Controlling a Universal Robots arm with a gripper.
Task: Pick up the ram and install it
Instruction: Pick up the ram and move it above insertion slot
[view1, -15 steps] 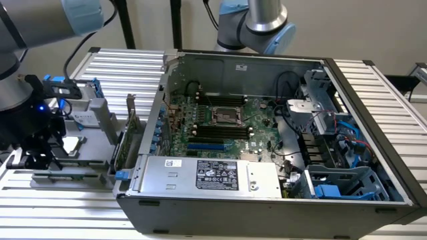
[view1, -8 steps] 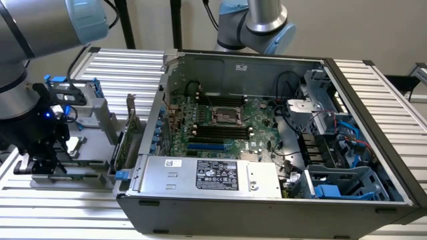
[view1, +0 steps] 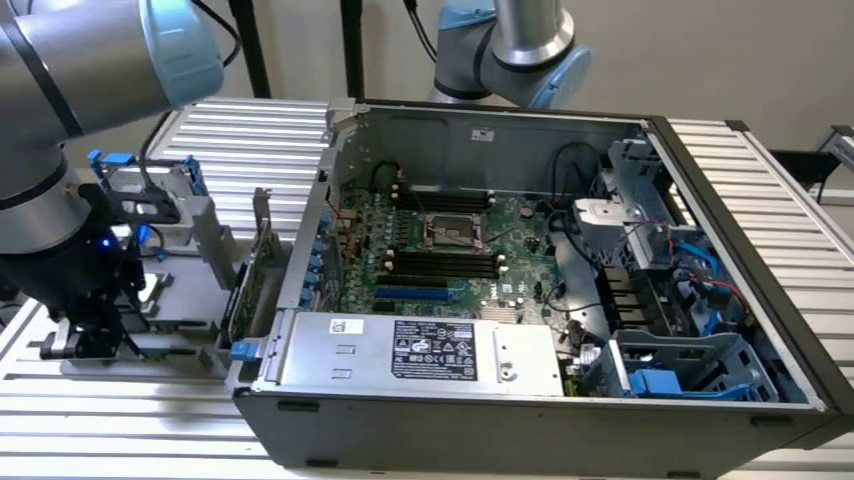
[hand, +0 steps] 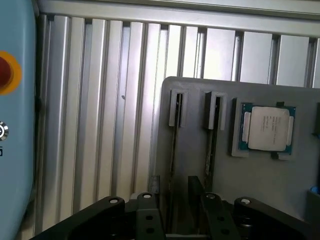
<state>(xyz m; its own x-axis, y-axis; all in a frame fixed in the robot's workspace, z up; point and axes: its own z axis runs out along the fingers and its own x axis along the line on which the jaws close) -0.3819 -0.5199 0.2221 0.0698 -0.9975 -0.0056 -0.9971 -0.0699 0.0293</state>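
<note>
The end effector (hand: 178, 221), fingers (hand: 145, 219) spread, hangs over the ram (hand: 173, 155), which stands on edge in the grey holder tray (hand: 260, 190) at 9 o'clock from the computer case (view1: 534, 425). Centre the fingers on the stick, square to its faces.

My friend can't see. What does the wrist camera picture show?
The open gripper hangs over a gray tray holding two thin sticks standing on edge in slots. A square silver chip sits in the tray beside them. The tray lies on a ribbed metal table.
</note>
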